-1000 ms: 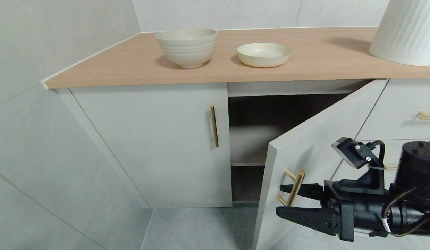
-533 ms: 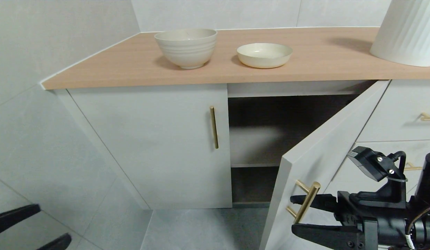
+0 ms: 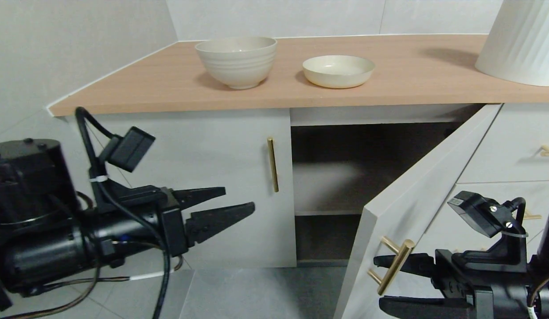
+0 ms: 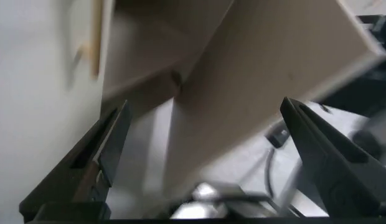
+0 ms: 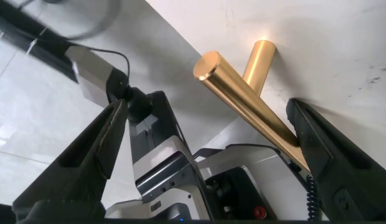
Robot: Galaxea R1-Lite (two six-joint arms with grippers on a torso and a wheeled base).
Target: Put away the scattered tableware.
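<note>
A deep ribbed cream bowl (image 3: 236, 60) and a shallow cream bowl (image 3: 338, 70) stand side by side on the wooden counter (image 3: 168, 91). Below them the right cabinet door (image 3: 416, 195) hangs open, showing a bare shelf (image 3: 327, 188). My right gripper (image 3: 378, 281) is open, with the door's gold handle (image 3: 396, 266) between its fingers; in the right wrist view the handle (image 5: 243, 106) lies closer to one finger of the right gripper (image 5: 207, 106). My left gripper (image 3: 239, 198) is open and holds nothing, in front of the closed left door (image 3: 203, 177), well below the bowls. The left gripper (image 4: 205, 162) faces the open door's edge (image 4: 255, 87).
A tall white ribbed container (image 3: 522, 44) stands at the counter's right end. The closed door has a vertical gold handle (image 3: 272, 165). Drawers with gold handles (image 3: 547, 150) lie right of the open door. Tiled wall closes the left side; grey floor lies below.
The left arm has come up from the lower left to the front of the closed door. The right gripper has moved right, and the door has swung wider open.
</note>
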